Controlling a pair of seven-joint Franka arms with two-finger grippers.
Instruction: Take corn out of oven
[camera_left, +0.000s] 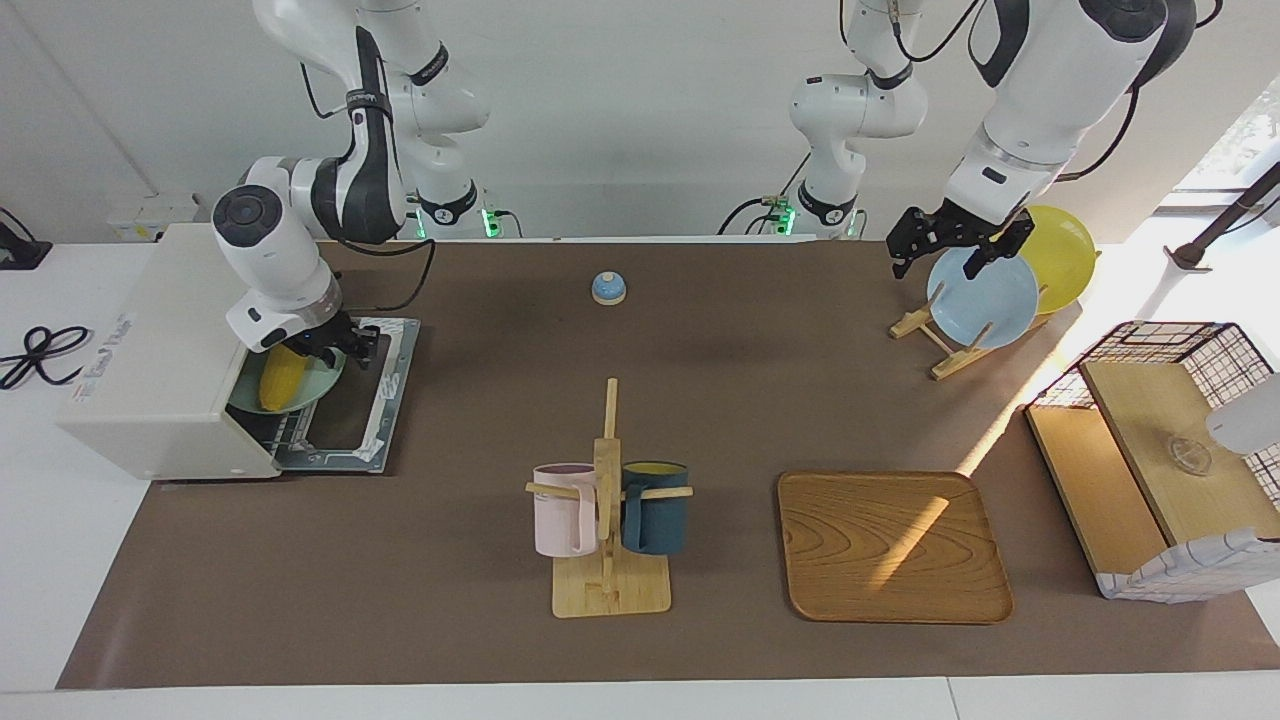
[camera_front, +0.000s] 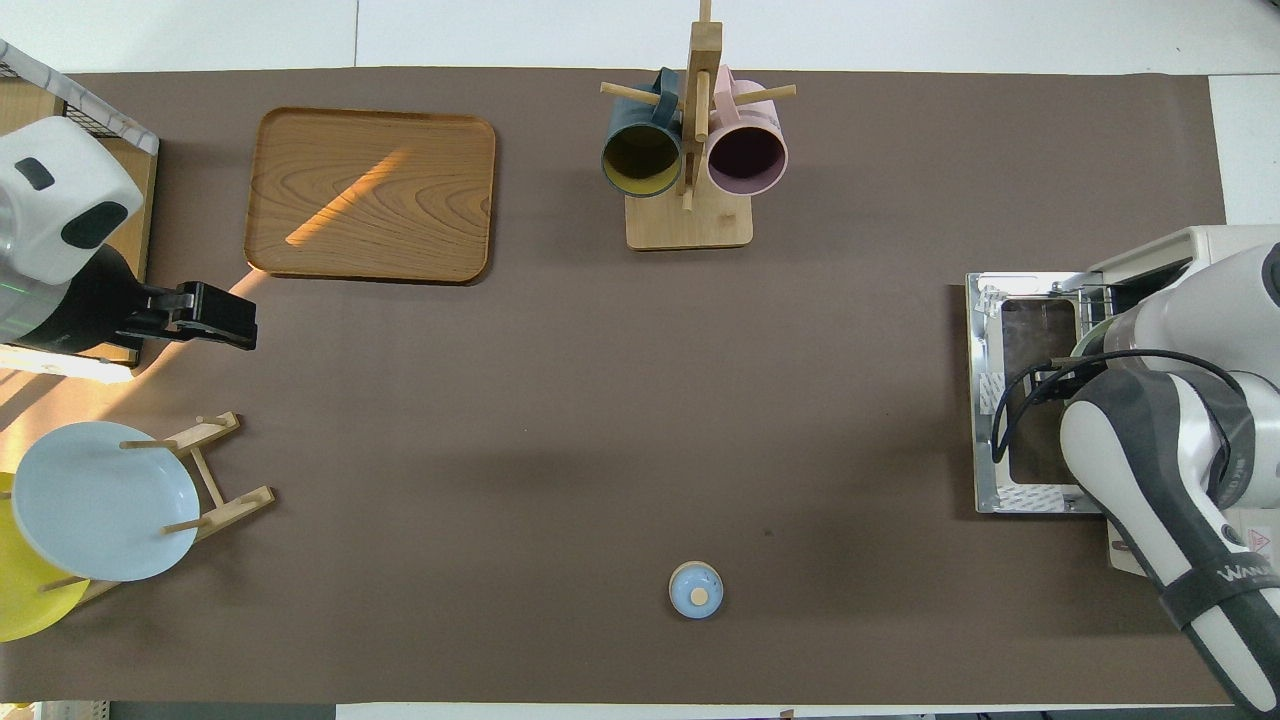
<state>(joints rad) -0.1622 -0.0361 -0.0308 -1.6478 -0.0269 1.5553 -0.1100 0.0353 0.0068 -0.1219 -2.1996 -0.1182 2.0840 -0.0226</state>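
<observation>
The white oven (camera_left: 160, 340) stands at the right arm's end of the table with its door (camera_left: 372, 400) folded down flat; the door also shows in the overhead view (camera_front: 1000, 400). The yellow corn (camera_left: 277, 380) lies on a pale green plate (camera_left: 312, 385) on the rack in the oven's mouth. My right gripper (camera_left: 335, 345) is at the oven's opening, at the plate's rim beside the corn. In the overhead view the right arm hides the corn and the gripper. My left gripper (camera_left: 950, 245) waits, open and empty, above the plate rack.
A mug rack (camera_left: 608, 500) with a pink and a dark blue mug stands mid-table. A wooden tray (camera_left: 893, 545) lies beside it. A small blue bell (camera_left: 608, 288) sits near the robots. A plate rack holds a blue plate (camera_left: 985, 300) and a yellow plate (camera_left: 1065, 255). A wire basket (camera_left: 1170, 450) stands at the left arm's end.
</observation>
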